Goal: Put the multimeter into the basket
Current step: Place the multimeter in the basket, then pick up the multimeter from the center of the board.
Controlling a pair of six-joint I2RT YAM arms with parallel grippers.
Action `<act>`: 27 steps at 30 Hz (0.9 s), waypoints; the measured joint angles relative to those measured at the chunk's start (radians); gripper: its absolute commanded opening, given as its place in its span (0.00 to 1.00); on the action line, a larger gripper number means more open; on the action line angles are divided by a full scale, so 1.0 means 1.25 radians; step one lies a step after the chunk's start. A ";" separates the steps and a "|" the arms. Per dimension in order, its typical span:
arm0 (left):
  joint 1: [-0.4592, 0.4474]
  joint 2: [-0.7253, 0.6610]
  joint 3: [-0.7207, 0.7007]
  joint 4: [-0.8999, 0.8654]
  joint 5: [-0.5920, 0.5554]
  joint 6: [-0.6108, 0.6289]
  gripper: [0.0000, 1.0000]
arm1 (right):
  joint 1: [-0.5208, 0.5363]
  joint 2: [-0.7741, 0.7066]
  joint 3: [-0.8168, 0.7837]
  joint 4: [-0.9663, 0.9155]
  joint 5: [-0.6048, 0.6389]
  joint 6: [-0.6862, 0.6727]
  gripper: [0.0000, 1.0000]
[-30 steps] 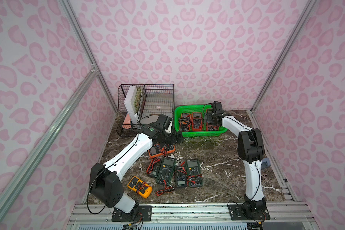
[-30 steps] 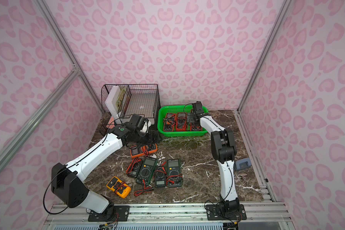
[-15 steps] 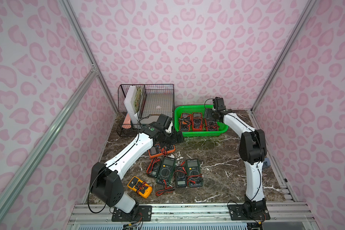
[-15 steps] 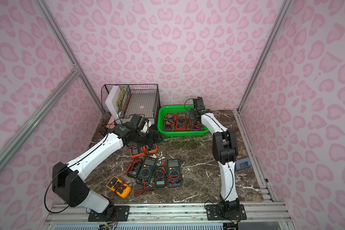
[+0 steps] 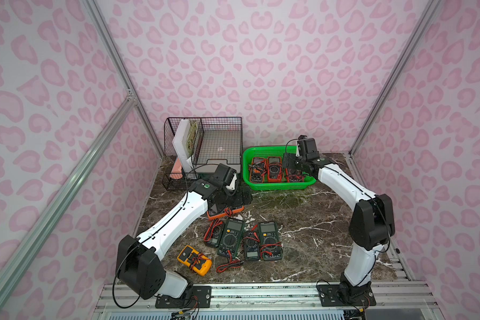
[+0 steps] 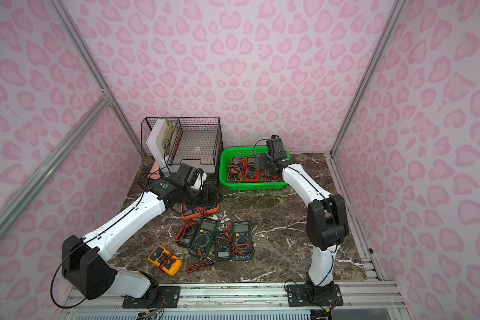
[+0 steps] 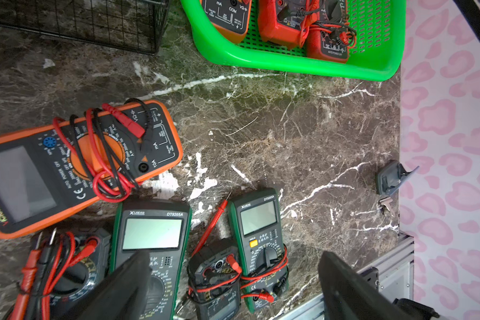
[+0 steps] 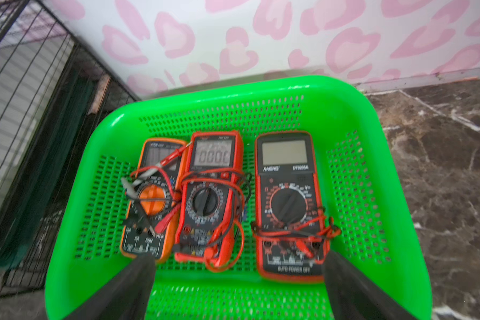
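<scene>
Multimeter (image 8: 287,205) in basket (image 8: 233,88), below right jaws

**Open lanes, crowded corners**

From the worktop's (image 5: 311,221) centre, the wire organiser (image 5: 204,119) stands at eleven o'clock and loose multimeters (image 5: 234,238) crowd seven to nine; four o'clock is bare. At twelve, three multimeters (image 8: 211,199) fill the basket's (image 8: 233,88) middle, leaving open mesh along its walls.
</scene>
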 measured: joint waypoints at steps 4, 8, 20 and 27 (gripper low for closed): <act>0.000 -0.023 -0.030 -0.003 -0.008 0.005 0.99 | 0.049 -0.096 -0.119 0.010 0.003 0.018 0.99; 0.000 -0.049 -0.064 -0.005 -0.017 0.014 0.98 | 0.119 -0.180 -0.246 0.013 0.019 0.045 0.99; 0.000 -0.111 -0.141 -0.005 -0.038 0.005 0.99 | 0.300 -0.299 -0.443 -0.014 0.053 0.151 0.99; 0.000 -0.149 -0.203 0.004 -0.055 -0.052 0.99 | 0.365 -0.344 -0.502 -0.049 0.047 0.182 0.99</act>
